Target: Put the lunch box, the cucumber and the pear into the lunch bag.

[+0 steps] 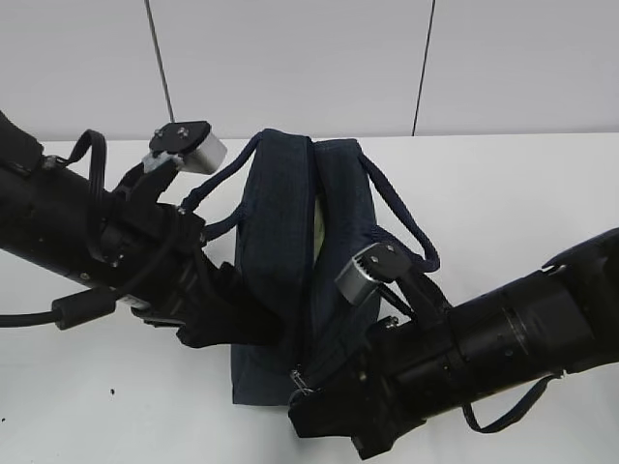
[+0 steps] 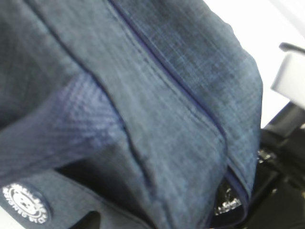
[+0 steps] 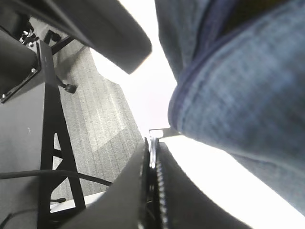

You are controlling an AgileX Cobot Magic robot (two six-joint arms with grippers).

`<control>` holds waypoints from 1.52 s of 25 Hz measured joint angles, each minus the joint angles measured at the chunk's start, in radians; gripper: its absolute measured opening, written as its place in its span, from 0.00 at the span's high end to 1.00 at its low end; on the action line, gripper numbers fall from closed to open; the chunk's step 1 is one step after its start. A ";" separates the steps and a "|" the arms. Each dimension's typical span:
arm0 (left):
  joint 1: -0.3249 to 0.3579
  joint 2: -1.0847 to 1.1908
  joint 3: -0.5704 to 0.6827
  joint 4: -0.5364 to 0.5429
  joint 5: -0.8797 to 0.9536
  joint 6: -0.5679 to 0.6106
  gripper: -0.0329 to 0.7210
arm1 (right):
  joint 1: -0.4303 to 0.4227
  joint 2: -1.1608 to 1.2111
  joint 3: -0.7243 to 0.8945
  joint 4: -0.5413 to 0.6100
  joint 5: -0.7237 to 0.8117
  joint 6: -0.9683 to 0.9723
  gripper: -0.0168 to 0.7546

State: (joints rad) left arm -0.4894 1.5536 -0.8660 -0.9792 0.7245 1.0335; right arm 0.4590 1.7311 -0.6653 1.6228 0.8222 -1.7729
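We are at the zipper step: our right gripper (image 3: 151, 157) is pinched shut on the ring pull at 6 o'clock of the lunch bag (image 1: 280, 232), our left gripper is mostly open, and next we must draw the pull along steadily.

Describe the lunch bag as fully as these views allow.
The lunch bag is a boxy, dark navy woven-fabric bag standing on the white table. Two loop handles flop outward, one to each side. A zipper runs along the top, showing a narrow pale gap; a metal ring pull hangs at the near end. A round white logo patch marks one side. Both arms press close against it.
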 joint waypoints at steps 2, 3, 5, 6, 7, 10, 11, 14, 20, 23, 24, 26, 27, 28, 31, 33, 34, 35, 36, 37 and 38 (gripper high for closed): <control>0.000 0.000 0.000 0.003 0.003 0.000 0.34 | 0.000 -0.024 0.000 -0.018 0.000 0.022 0.97; 0.000 0.000 0.000 0.007 0.004 0.000 0.33 | 0.000 -0.040 0.000 -0.028 0.000 0.034 0.97; 0.000 0.000 0.000 0.032 0.008 0.000 0.33 | 0.000 -0.069 0.000 -0.049 -0.004 0.064 0.97; 0.000 0.000 0.000 0.049 0.014 0.000 0.33 | 0.000 -0.082 0.000 -0.063 -0.016 0.083 0.97; 0.000 0.000 0.000 0.061 0.023 0.000 0.33 | 0.000 -0.093 0.000 -0.078 -0.022 0.098 0.97; 0.000 0.000 0.000 0.084 0.056 0.000 0.32 | 0.000 -0.120 0.000 -0.116 -0.041 0.134 0.97; 0.000 0.000 0.000 0.086 0.065 0.000 0.32 | 0.000 -0.129 0.000 -0.121 -0.049 0.142 0.97; 0.000 0.000 0.000 0.089 0.073 0.000 0.32 | 0.000 -0.154 -0.004 -0.134 -0.055 0.158 0.97; -0.004 0.000 0.000 0.059 0.069 0.000 0.32 | 0.000 -0.201 -0.052 -0.224 -0.055 0.243 0.97; -0.023 0.000 0.000 0.056 0.040 0.000 0.32 | 0.000 -0.215 -0.086 -0.275 -0.053 0.287 0.97; -0.030 0.000 0.000 0.053 0.027 0.000 0.32 | 0.000 -0.218 -0.098 -0.289 -0.051 0.308 0.97; -0.044 0.000 0.000 0.052 0.004 0.000 0.32 | 0.000 -0.218 -0.128 -0.334 -0.049 0.349 0.97; -0.046 0.000 0.000 0.052 -0.007 0.000 0.32 | 0.000 -0.218 -0.139 -0.354 -0.047 0.368 0.97; -0.047 0.000 0.000 0.052 -0.014 0.000 0.32 | 0.000 -0.218 -0.156 -0.384 -0.045 0.394 0.97; -0.048 0.008 0.000 0.052 -0.046 0.000 0.32 | 0.000 -0.224 -0.200 -0.456 -0.034 0.463 0.97; -0.048 0.024 0.000 0.052 -0.060 0.000 0.32 | 0.000 -0.232 -0.234 -0.507 -0.024 0.511 0.97; -0.048 0.035 0.000 0.052 -0.064 0.000 0.32 | 0.000 -0.235 -0.248 -0.531 -0.019 0.530 0.97; -0.048 0.046 0.000 0.051 -0.066 0.000 0.32 | 0.000 -0.237 -0.264 -0.555 -0.017 0.551 0.97; -0.048 0.055 0.000 0.051 -0.067 0.000 0.32 | 0.000 -0.237 -0.279 -0.577 -0.011 0.573 0.97; -0.048 0.064 0.000 0.051 -0.069 0.000 0.32 | 0.000 -0.237 -0.288 -0.591 -0.007 0.587 0.97; -0.048 0.071 0.000 0.051 -0.071 0.000 0.33 | 0.000 -0.237 -0.299 -0.605 -0.003 0.603 0.97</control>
State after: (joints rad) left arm -0.5378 1.6248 -0.8660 -0.9277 0.6532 1.0335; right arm 0.4590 1.4939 -0.9641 1.0176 0.8189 -1.1703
